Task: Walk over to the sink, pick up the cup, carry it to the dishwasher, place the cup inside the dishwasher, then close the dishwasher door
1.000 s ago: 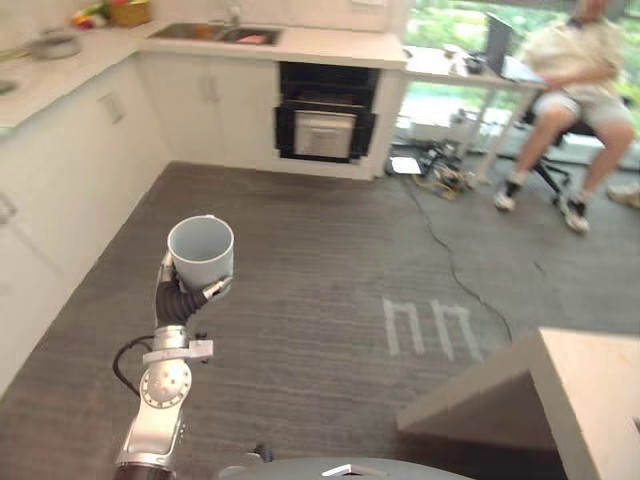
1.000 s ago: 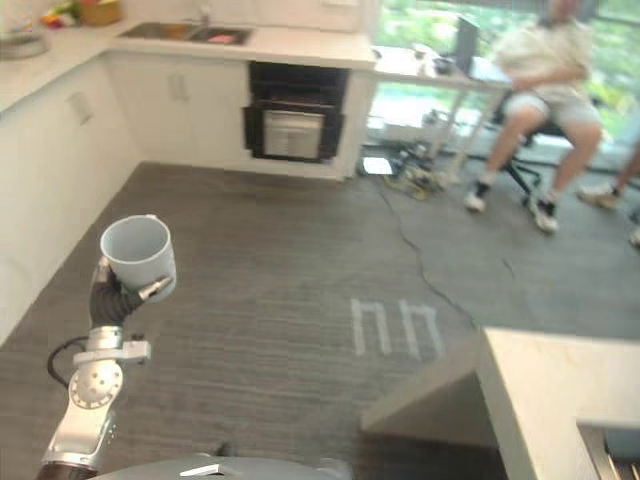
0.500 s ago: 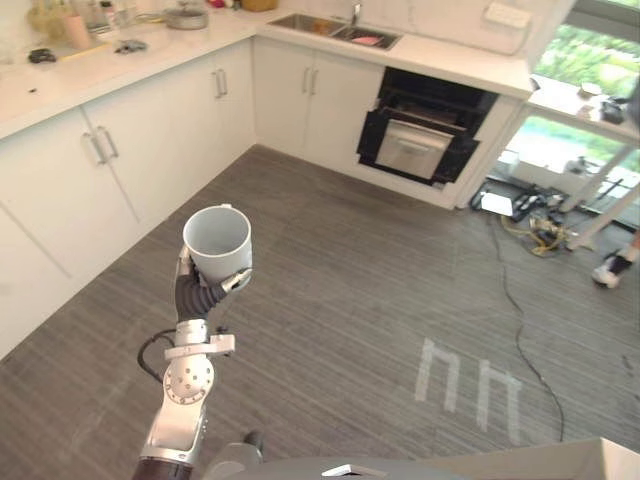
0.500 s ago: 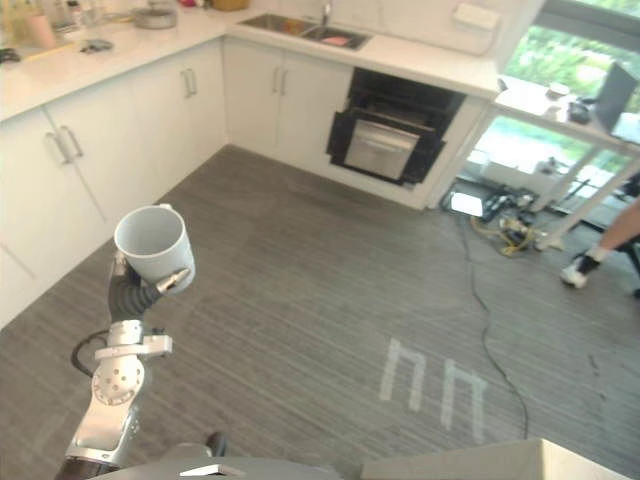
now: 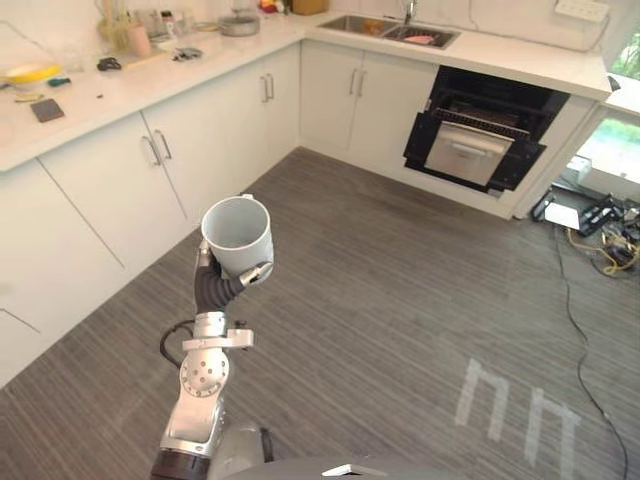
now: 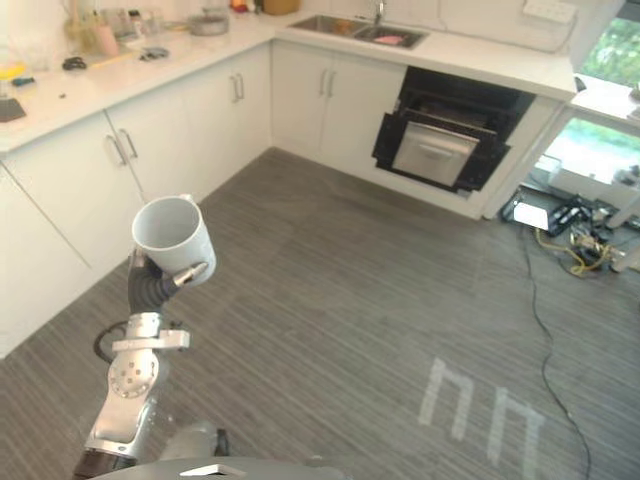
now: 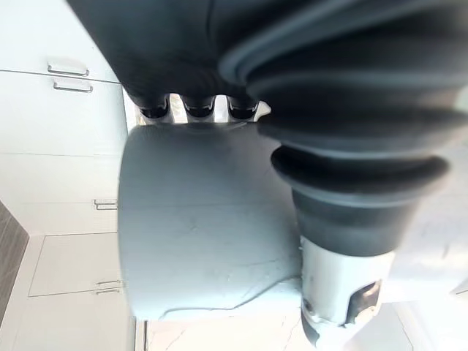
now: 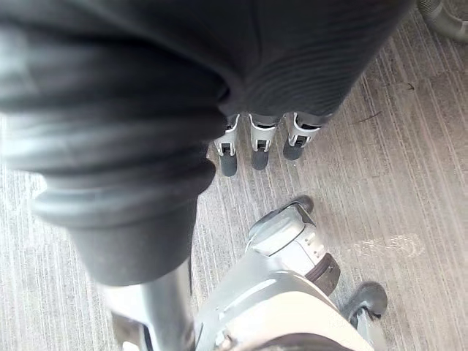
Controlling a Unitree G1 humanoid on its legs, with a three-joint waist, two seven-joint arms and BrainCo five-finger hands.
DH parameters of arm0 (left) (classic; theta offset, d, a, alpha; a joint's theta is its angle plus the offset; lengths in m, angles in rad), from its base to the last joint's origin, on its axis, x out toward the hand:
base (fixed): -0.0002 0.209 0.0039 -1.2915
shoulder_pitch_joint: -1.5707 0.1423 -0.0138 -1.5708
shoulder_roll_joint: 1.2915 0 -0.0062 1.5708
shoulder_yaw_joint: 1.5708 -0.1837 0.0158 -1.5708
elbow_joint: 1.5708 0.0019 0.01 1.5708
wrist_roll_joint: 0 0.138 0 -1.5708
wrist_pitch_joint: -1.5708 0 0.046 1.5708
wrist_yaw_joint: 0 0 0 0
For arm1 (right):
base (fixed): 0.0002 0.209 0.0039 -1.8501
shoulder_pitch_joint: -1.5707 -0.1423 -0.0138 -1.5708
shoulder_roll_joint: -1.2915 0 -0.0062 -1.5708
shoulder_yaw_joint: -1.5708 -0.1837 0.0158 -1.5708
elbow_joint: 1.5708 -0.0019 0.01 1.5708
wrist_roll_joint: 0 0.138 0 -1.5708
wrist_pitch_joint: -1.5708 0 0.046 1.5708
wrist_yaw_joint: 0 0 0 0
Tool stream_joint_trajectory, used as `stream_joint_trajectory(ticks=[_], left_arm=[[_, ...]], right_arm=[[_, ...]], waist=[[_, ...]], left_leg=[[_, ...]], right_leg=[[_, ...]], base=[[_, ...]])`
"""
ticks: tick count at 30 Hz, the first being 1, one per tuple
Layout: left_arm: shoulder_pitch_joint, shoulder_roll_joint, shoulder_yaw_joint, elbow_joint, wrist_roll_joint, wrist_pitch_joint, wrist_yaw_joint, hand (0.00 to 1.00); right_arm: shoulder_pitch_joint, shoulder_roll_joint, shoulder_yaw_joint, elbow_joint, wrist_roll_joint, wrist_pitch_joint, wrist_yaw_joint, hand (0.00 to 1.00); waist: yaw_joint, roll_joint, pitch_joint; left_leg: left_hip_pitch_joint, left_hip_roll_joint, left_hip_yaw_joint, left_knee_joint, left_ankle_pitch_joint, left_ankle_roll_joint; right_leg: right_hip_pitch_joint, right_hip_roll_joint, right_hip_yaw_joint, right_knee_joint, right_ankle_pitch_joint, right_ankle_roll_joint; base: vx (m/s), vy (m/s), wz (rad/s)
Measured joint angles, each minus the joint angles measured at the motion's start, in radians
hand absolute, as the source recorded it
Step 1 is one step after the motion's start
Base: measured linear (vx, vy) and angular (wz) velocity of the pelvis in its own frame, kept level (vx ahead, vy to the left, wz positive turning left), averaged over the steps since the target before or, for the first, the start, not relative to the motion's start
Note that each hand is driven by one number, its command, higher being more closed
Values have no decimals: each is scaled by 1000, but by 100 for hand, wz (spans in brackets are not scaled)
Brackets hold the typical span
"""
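A pale grey cup (image 5: 238,230) stands upright, mouth up, in my left hand (image 5: 251,274), whose fingers and thumb curl round its lower wall at chest height over the floor. In the left wrist view the cup (image 7: 205,219) sits against the palm with the fingertips (image 7: 197,110) on its far side. The dishwasher (image 5: 483,132), black with its front open, is under the far counter, well ahead and to the right. The sink (image 5: 390,28) lies in the counter left of it. My right hand (image 8: 252,142) hangs over the floor with relaxed, empty fingers.
White cabinets (image 5: 120,190) run along the left and the back, with several small items on the counter (image 5: 90,85). Cables (image 5: 600,245) trail on the floor at the right. White tape marks (image 5: 510,400) lie on the grey floor ahead.
The view has swung left: the seated person and the table corner have dropped out, and the left cabinets came in. The cup stays held the same way in my left hand.
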Motion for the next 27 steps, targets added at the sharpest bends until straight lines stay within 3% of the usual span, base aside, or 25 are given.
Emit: stream_joint_trajectory(ticks=[2,3,4,5,7,10,12,13,16,17,23,27], left_arm=[[3,-1,-2,1,0,0,-3,100],[9,-3,-5,-1,0,0,-4,100],[22,-3,2,2,0,1,-4,100],[23,2,2,4,0,2,-5,100],[19,7,7,5,-10,2,-10,100],[29,21,18,5,-38,2,-28,100],[28,32,15,11,-40,2,-47,100],[27,36,14,17,-40,2,-48,100],[27,39,3,54,-43,2,-49,100],[27,51,16,163,-79,2,-2,100],[27,51,16,163,-87,2,-4,100],[27,35,21,163,-178,7,-36,100]], right_arm=[[-12,1,0,-18,1,0,8,0],[-12,-1,-3,-38,4,0,17,0],[-39,0,-18,-35,7,0,33,0],[-54,15,-21,-35,11,0,47,0],[-61,50,-68,-29,19,-1,65,0],[-65,55,-87,-22,22,-6,73,0],[-78,51,-100,5,45,-13,72,0],[-78,51,-100,6,51,-15,72,0],[-77,51,-122,5,59,-46,73,0],[-53,43,-74,4,57,-67,117,0],[-52,42,-77,4,57,-67,120,0],[-51,42,-89,5,58,-67,147,0]], waist=[[1,0,0],[5,6,-4],[11,7,-22],[-6,-5,-28],[-8,-31,-24],[0,-31,-24],[-6,-18,-27],[-8,-25,-31],[-45,6,-33],[-40,15,-48],[-40,17,-47],[-40,16,-47]], left_leg=[[45,29,-41,-178,16,-5],[93,44,-80,-328,126,5],[139,12,-121,-400,126,-69],[140,-6,-111,-421,128,-72],[149,-35,-99,-446,128,-73],[196,-35,-53,-481,129,-75],[246,-36,-14,-551,143,-107],[258,-36,-2,-568,152,-111],[308,-29,37,-678,206,-124],[360,-18,33,-762,227,-136],[360,-17,38,-762,226,-135],[358,-16,40,-762,219,-129]], right_leg=[[-3,-17,33,-8,11,22],[-17,-28,66,-11,11,46],[-37,-43,112,-21,16,69],[-37,-53,133,-46,25,69],[-31,-80,146,-81,60,85],[-28,-86,148,-87,94,93],[-30,-88,156,-104,106,115],[-32,-89,160,-111,113,122],[-43,-72,174,-142,144,97],[-17,-58,93,-260,242,99],[-18,-58,93,-261,241,98],[-18,-57,87,-266,238,92]], base=[[88,197,-57],[90,344,-82],[89,341,-77],[54,250,-45],[31,207,-6],[-25,113,-37],[-101,37,-52],[-175,-9,-50],[-174,-33,-32],[-96,-21,-12],[0,0,0],[0,0,0]])
